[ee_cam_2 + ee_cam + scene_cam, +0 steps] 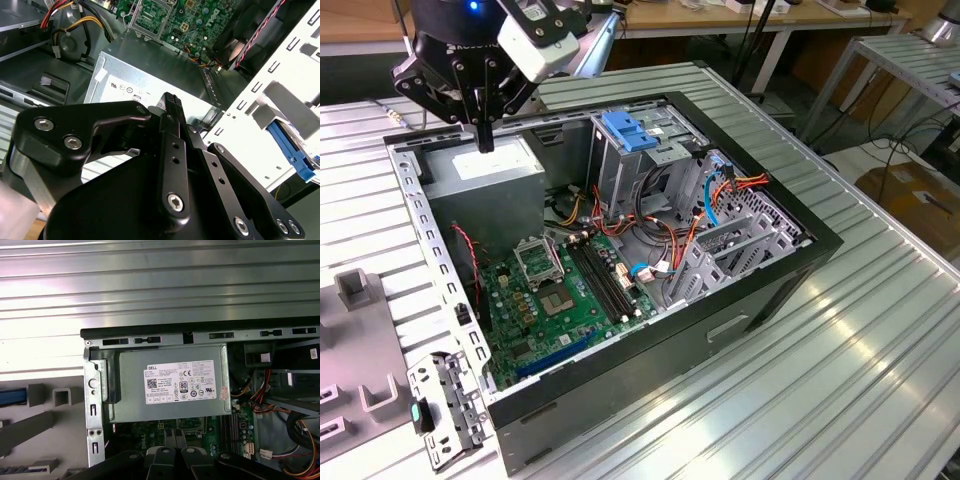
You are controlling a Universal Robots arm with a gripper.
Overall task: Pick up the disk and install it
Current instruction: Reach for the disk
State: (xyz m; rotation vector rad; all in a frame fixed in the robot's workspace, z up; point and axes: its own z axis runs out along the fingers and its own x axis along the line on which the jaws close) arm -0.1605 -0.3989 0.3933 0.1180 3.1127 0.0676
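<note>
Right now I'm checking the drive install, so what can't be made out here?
The disk: in the second wrist view just a blue rail and part of the metal body show, the rest cut off by the right edge.
First wrist view: a blue strip, cut off by the edge.
Exterior view: bays of the cage under the blue handle, hidden by its walls.

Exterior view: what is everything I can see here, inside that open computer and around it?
Computer case: one, black, open, lying on the table.
Table: one, ribbed silver metal, under the case.
Circuit board: one, green, on the case floor.
Grey box: one, white sticker, inside the case at the exterior view's left.
Drive cage: one, grey, upright, blue handle on top.
Cables: several, red, orange, yellow, blue, mid-case.
Holder blocks: several, grey, beside the case.
Hand: one, black, shut, empty, over the grey box.
</note>
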